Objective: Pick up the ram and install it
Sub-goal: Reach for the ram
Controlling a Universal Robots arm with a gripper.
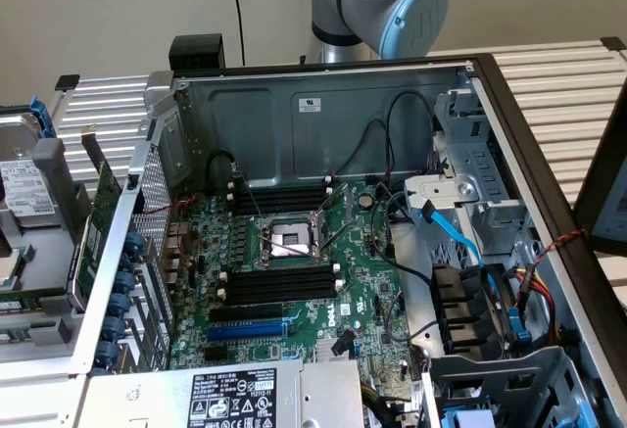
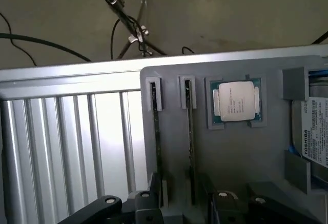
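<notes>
Desk: a ribbed metal desk [image 2: 66, 142] is seen under the grey holder tray [image 2: 241, 157].
Spare stick: a second thin stick [image 2: 155, 131] is stood on edge in its own groove of the tray, just beside the ram.
Ram: the ram [image 2: 190, 142] is stood on edge in the neighbouring groove, so only its narrow upper edge is presented. It has not been lifted.
End effector: the end effector [image 2: 182, 201] is held spread wide over the end of the ram's groove nearest the wrist camera. Nothing is pinched, and whether the ram is touched cannot be told.
Processor: a processor [image 2: 237, 101] is laid flat in a recess apart from the ram, with a hard drive [image 2: 315, 131] beyond it.
Case: in the exterior view the open computer case [image 1: 323, 105] is set on the desk below the arm [image 1: 377, 2].
Slots: the black memory slots [image 1: 279, 281] beside the processor socket [image 1: 289, 240] appear empty.
Weight: the ram is judged to be light and easily carried by a modest pinch.
Stiffness: it is judged thin and rigid, though it is likely to be harmed if bent or twisted along its length.
Fragility: the chips and the contact edge are judged delicate, so they are best left untouched.
Surface: the flat faces are judged smooth, so slipping is to be expected under a loose grip.
Hold: the two flat faces, near the middle of the upper edge, are judged the best place to take hold.
</notes>
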